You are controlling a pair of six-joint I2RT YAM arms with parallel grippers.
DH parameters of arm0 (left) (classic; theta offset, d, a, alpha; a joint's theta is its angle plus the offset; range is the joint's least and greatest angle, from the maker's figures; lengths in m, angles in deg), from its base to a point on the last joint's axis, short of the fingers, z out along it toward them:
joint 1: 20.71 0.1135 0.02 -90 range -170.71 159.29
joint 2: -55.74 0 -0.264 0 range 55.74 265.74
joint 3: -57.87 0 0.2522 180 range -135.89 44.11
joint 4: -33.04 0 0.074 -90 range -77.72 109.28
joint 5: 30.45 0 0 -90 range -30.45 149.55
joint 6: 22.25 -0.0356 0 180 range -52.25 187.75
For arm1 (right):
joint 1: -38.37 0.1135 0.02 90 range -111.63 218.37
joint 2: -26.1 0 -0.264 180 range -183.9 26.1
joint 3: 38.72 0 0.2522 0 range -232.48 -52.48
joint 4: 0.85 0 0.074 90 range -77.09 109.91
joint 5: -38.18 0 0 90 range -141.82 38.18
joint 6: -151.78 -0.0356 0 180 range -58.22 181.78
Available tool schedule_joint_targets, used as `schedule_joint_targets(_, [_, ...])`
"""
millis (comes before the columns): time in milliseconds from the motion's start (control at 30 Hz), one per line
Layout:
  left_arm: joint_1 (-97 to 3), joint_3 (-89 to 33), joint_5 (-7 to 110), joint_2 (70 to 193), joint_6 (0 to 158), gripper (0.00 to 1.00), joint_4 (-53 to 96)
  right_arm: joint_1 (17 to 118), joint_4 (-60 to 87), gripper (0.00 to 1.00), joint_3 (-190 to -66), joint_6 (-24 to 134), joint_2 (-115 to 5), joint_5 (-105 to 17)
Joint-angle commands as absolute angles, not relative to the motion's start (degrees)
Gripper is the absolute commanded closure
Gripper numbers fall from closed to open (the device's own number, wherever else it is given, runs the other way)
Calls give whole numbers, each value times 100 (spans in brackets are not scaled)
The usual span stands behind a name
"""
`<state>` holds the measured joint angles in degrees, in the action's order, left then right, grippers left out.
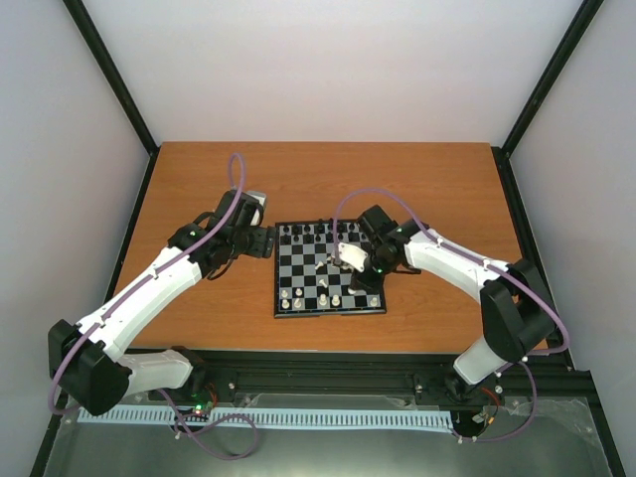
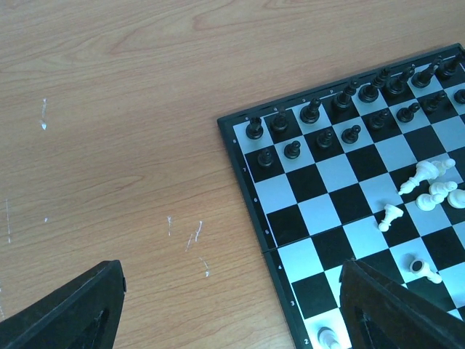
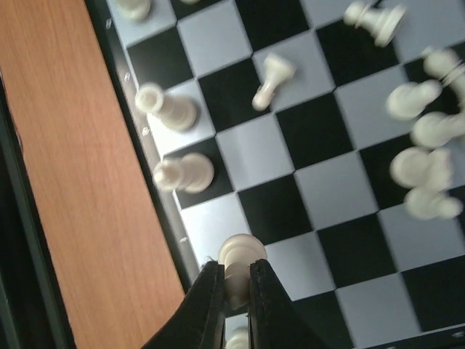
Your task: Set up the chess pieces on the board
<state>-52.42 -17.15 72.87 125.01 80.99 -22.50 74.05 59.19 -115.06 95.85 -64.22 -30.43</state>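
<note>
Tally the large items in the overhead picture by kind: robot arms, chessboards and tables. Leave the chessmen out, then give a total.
robot arms: 2, the left arm and the right arm
chessboard: 1
wooden table: 1
total: 4

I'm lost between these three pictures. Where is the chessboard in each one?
Top external: the chessboard lies at the centre of the tabletop.
Left wrist: it takes up the right side, with tabletop to its left.
Right wrist: it fills most of the frame; the right claw pinches a white piece near its edge.
Shared landmark: the toppled white pieces mid-board, clearest in both wrist views.
</note>
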Motion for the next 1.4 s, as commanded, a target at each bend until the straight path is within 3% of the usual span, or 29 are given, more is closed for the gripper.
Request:
schedule_joint_targets(0, [-5209,-1823,7237,12561,8006,17,-2203,7479,5798,94,-11121,9689,-6171,-3063])
schedule_joint_targets(1367, [-5209,-1838,7082,12701,7971,16,-2251,7809,5400,93,-10914,9603,-6653,-3198])
